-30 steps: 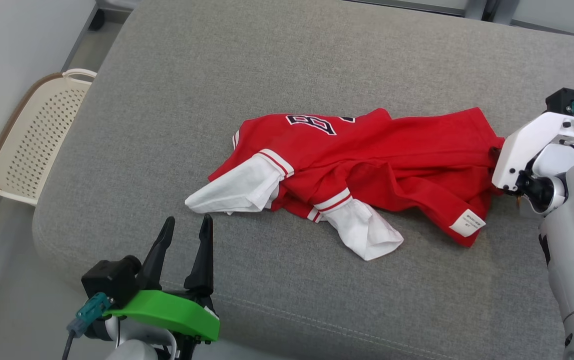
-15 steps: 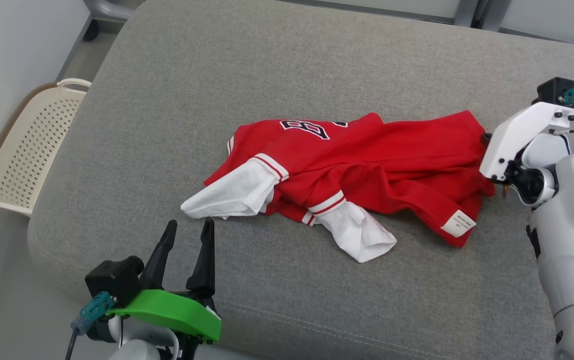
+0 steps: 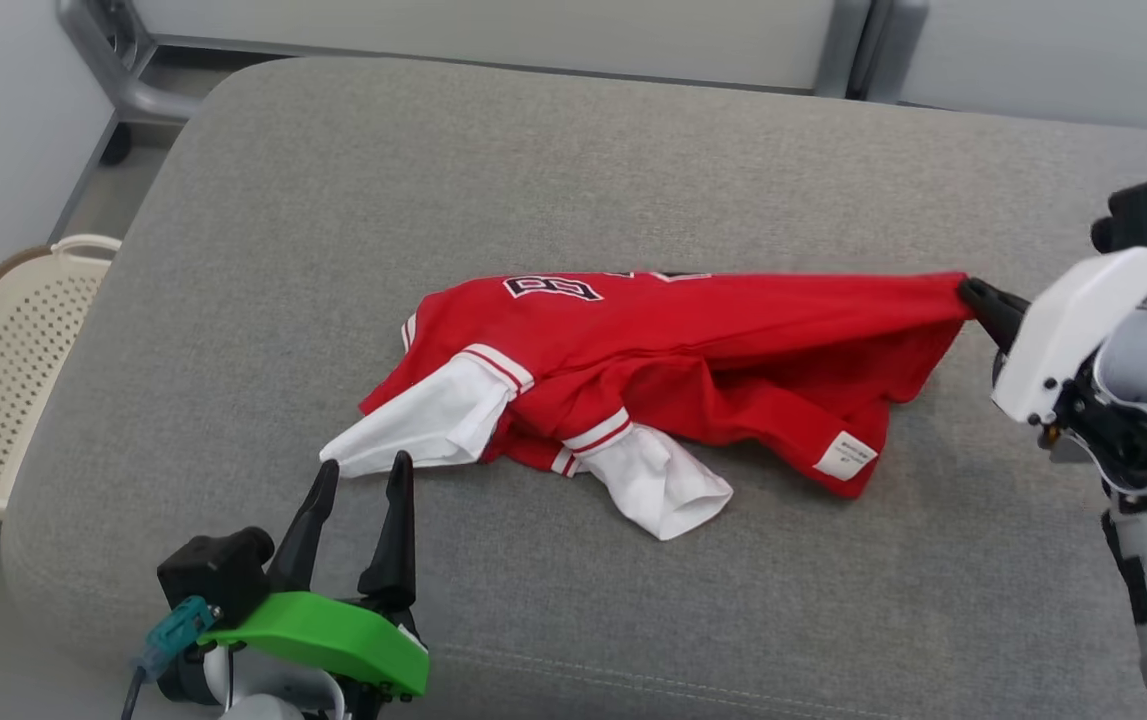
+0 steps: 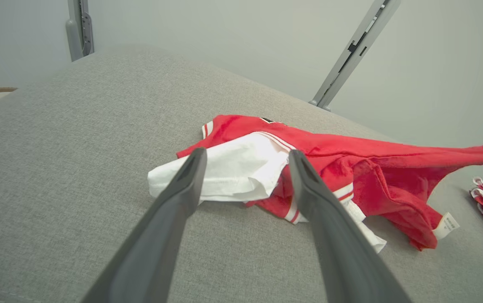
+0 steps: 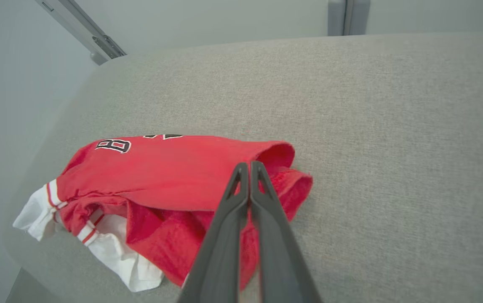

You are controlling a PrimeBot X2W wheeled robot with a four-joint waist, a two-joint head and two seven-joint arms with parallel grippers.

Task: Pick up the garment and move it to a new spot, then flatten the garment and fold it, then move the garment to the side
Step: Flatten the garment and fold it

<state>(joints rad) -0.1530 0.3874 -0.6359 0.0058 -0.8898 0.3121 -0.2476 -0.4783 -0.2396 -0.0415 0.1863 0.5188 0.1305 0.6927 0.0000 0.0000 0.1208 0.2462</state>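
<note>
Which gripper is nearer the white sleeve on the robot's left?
Left. The left gripper hovers open just before the sleeve; the right gripper pinches the garment at its opposite end.

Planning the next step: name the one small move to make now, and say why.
Probably carry the right gripper toward the front, drawing the held edge over the rest of the red garment on the grey cushion: it is shut on the garment's taut right edge, while the white sleeves lie on the cushion and the left gripper is open.

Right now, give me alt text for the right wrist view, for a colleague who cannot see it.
The right hand, its two dark fingers pressed shut, pinches one edge of a red-and-white jersey. The jersey lies crumpled on a grey cushion, with pale walls behind.
</note>
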